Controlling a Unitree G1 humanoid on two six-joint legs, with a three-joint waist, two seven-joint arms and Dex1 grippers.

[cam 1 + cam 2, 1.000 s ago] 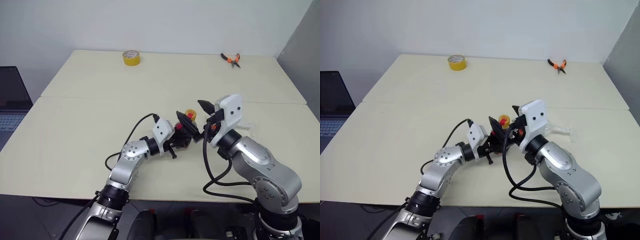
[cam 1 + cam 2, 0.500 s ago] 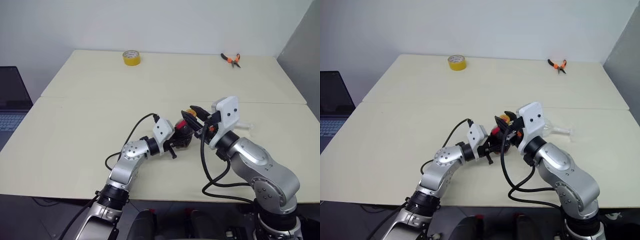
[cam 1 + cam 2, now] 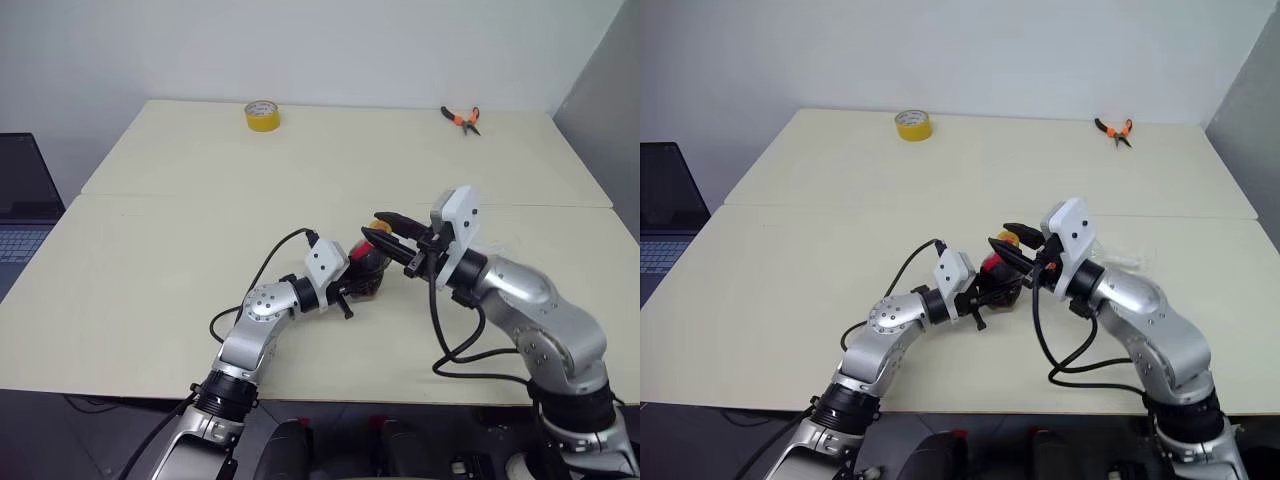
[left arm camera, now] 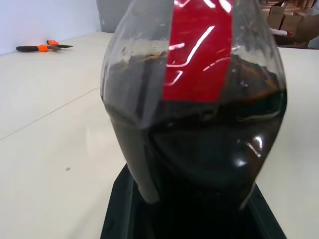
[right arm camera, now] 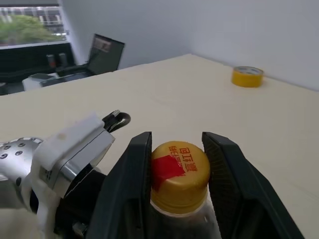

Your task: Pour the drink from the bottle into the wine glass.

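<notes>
Gripping the one bottle (image 3: pixel 366 266) low between its closed fingers, the left gripper (image 3: pixel 352 284) is steadying it while the right gripper (image 5: pixel 175 172) is pinching the yellow cap (image 5: pixel 178 172). Uncapping comes next (a twist, I reckon). One wine glass (image 3: pixel 1118 260) is waiting beyond the right fingers.

Bottle (image 4: pixel 199 124): dark drink (image 4: pixel 209 164), red label, yellow cap (image 5: pixel 178 174). Yellow tape roll (image 3: pixel 262 115). Orange-handled pliers (image 3: pixel 462 119).

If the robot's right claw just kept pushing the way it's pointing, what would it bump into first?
Probably the yellow cap of the bottle: the right gripper already has a finger on each side of it. Beyond it sits the left gripper, holding the bottle's body.
</notes>
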